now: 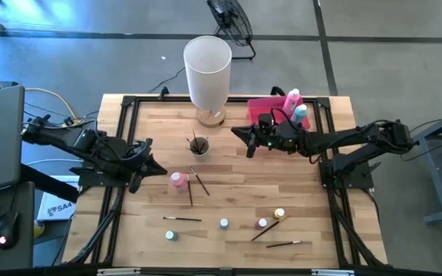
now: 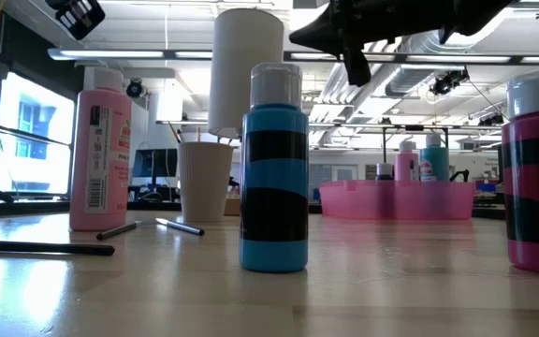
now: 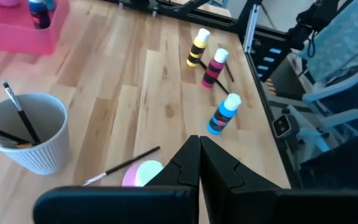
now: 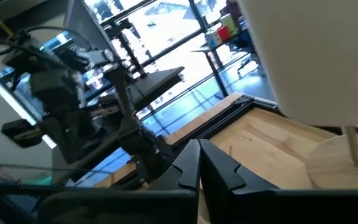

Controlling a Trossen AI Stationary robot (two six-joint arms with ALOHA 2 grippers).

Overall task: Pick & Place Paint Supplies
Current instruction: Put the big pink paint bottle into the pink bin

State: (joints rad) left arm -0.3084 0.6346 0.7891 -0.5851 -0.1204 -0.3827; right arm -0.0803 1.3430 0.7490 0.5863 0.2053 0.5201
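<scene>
Both sets of jaws are pressed fully closed with nothing in them. The left gripper [image 1: 159, 170] hangs just at 9 o'clock of the pink paint bottle [image 1: 178, 181], which stands capped and upright near the middle of the surface [image 1: 229, 192]; in the left wrist view its round top [image 3: 143, 173] sits right beside the closed tips. So from the left jaws the bottle is just off toward 3 o'clock, long axis vertical, and I'd guess they need to open before anything gets picked. The right gripper [image 1: 235, 131] is up at 1 o'clock of that bottle, well apart, pointing toward the white cup [image 1: 198, 145] with brushes in it, so the left arm is clearly the nearer one. A paintbrush [image 1: 199, 181] lies flat just at 3 o'clock of the pink bottle. More tiny bottles and brushes are strung along the 6 o'clock edge, and the pink tray [image 1: 263, 107] at 1 o'clock already holds a couple of bottles
</scene>
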